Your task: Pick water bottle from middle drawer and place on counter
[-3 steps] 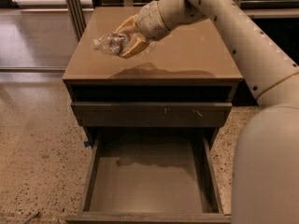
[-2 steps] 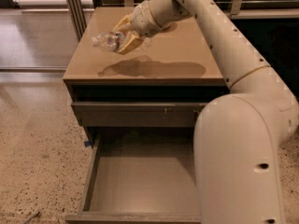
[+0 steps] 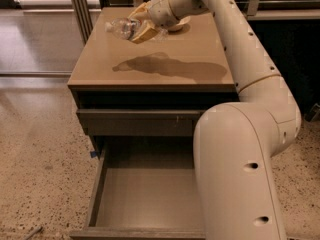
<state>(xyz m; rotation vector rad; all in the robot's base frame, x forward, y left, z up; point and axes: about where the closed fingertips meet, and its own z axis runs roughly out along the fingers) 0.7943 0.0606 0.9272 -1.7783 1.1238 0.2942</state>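
Observation:
My gripper (image 3: 138, 25) is shut on the water bottle (image 3: 120, 27), a small clear crinkly bottle. It holds the bottle lying sideways in the air above the far left part of the counter (image 3: 150, 59), the glossy tan top of the dark cabinet. The arm's shadow falls on the counter below. The middle drawer (image 3: 145, 194) stands pulled open below, its flat grey floor bare. The white arm covers the drawer's right side.
A closed shallow drawer (image 3: 135, 121) sits just under the counter. A white bowl (image 3: 180, 24) rests at the counter's far edge, partly behind the arm. Speckled floor lies to the left. A metal post (image 3: 80, 9) stands at the back left.
The arm has carried the bottle farther back over the counter, and the arm's lower part has swung in over the drawer's right side.

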